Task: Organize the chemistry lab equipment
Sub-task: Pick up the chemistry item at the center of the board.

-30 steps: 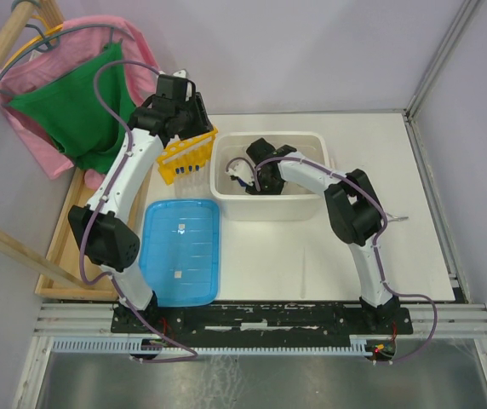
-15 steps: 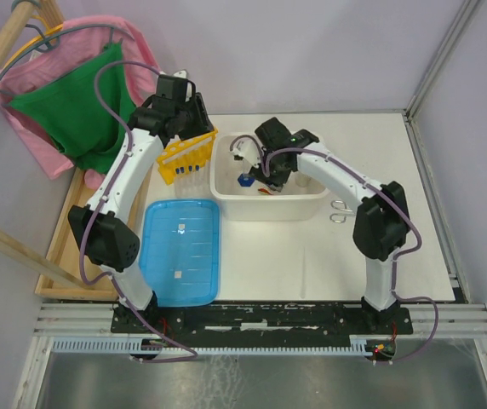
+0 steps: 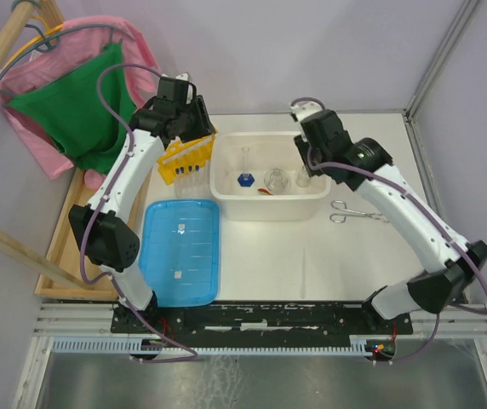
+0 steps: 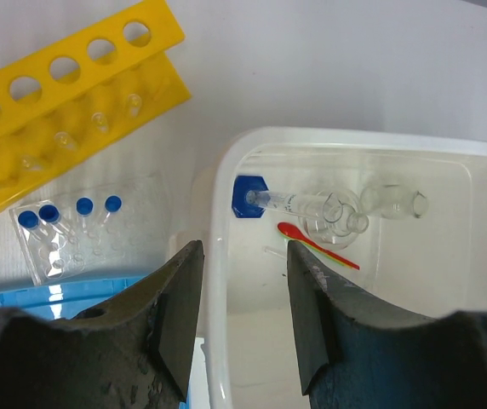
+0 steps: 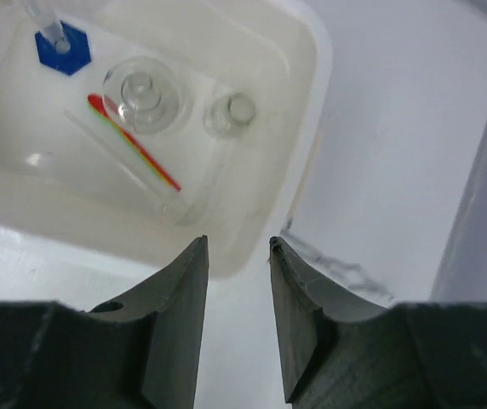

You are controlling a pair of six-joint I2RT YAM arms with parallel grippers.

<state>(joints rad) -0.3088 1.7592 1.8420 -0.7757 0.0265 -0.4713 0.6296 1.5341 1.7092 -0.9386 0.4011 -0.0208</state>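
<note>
A white tub [image 3: 226,194] holds two clear glass flasks [image 3: 275,179] [image 5: 235,111], a clear cylinder on a blue hexagonal foot [image 3: 245,178] and a thin red-and-yellow rod [image 5: 133,141]. Left of the tub stands the yellow tube rack [image 3: 178,154] with blue-capped tubes [image 4: 73,209] in a clear holder beside it. Metal tongs [image 3: 358,213] lie on the table right of the tub. My left gripper [image 4: 243,256] hangs open and empty above the tub's left rim, next to the rack. My right gripper [image 5: 237,247] is open and empty, high over the tub's back right corner.
A flat blue ribbed lid [image 3: 181,251] lies on the table in front of the rack. Pink and green cloth [image 3: 77,106] hangs on a wooden frame at the far left. A wall corner post [image 3: 435,64] rises at the back right.
My right arm has lifted out of the tub and swung to its back right corner, uncovering the glassware inside. The left arm has not moved.
</note>
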